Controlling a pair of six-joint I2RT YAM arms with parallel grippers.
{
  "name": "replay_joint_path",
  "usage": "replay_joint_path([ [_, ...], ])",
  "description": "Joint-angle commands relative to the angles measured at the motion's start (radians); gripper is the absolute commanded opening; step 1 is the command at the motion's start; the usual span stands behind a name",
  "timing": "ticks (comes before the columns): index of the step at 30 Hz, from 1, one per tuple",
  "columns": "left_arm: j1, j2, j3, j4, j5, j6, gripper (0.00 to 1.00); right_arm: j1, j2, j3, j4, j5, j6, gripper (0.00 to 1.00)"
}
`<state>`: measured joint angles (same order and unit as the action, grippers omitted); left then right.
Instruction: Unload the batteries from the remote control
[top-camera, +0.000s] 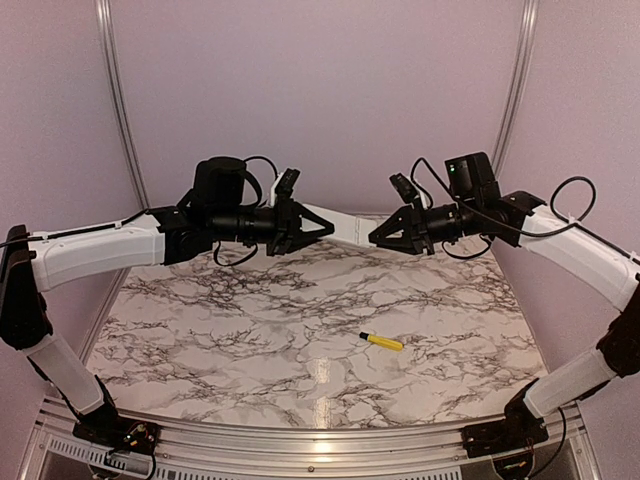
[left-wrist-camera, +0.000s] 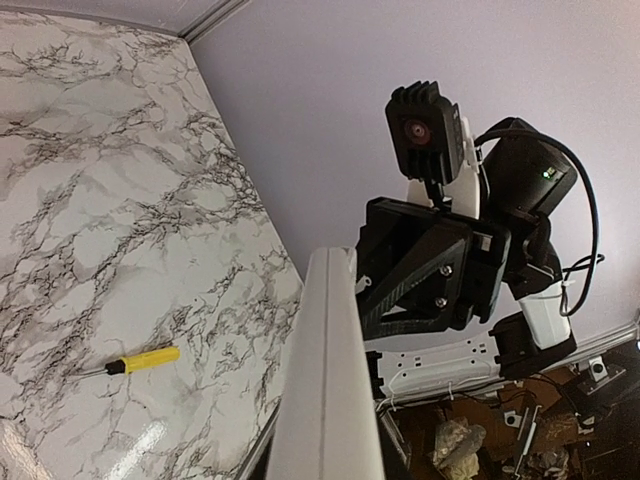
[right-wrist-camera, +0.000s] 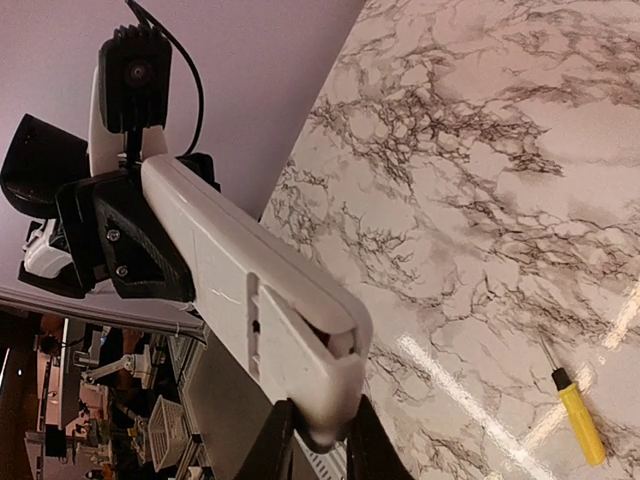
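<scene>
The white remote control (top-camera: 348, 226) hangs in the air above the far middle of the table, held at both ends. My left gripper (top-camera: 322, 226) is shut on its left end and my right gripper (top-camera: 378, 237) is shut on its right end. In the right wrist view the remote (right-wrist-camera: 240, 270) runs up to the left gripper (right-wrist-camera: 125, 245), and my dark fingers (right-wrist-camera: 275, 445) pinch its near end. The back cover there is closed, with a small gap at its end. In the left wrist view the remote (left-wrist-camera: 325, 380) fills the lower middle. The batteries are hidden.
A yellow screwdriver with a black collar (top-camera: 382, 341) lies on the marble table (top-camera: 250, 330) right of centre; it also shows in the left wrist view (left-wrist-camera: 140, 361) and the right wrist view (right-wrist-camera: 580, 420). Lilac walls close the back and sides.
</scene>
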<state>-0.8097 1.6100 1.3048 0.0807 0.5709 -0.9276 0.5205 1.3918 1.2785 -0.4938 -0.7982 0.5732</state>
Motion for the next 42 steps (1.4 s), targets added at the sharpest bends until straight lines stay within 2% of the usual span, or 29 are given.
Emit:
replay_joint_path([
  [1,-0.003,-0.027,0.012,0.022,0.011,0.02,0.0,0.013,0.019,0.043,-0.037,0.023,-0.019,0.13],
  [11,-0.005,-0.03,0.006,0.008,-0.003,0.029,0.0,0.015,0.023,0.033,-0.025,0.01,-0.024,0.0],
  [23,-0.005,-0.06,-0.018,-0.024,-0.042,0.046,0.0,0.015,-0.006,0.018,0.07,-0.09,0.011,0.0],
  [38,-0.003,-0.132,-0.091,-0.117,-0.122,0.084,0.0,-0.023,-0.056,0.119,-0.083,-0.041,-0.078,0.0],
  [42,-0.002,-0.161,-0.133,-0.134,-0.144,0.087,0.0,-0.056,-0.066,0.137,-0.148,0.024,-0.127,0.0],
])
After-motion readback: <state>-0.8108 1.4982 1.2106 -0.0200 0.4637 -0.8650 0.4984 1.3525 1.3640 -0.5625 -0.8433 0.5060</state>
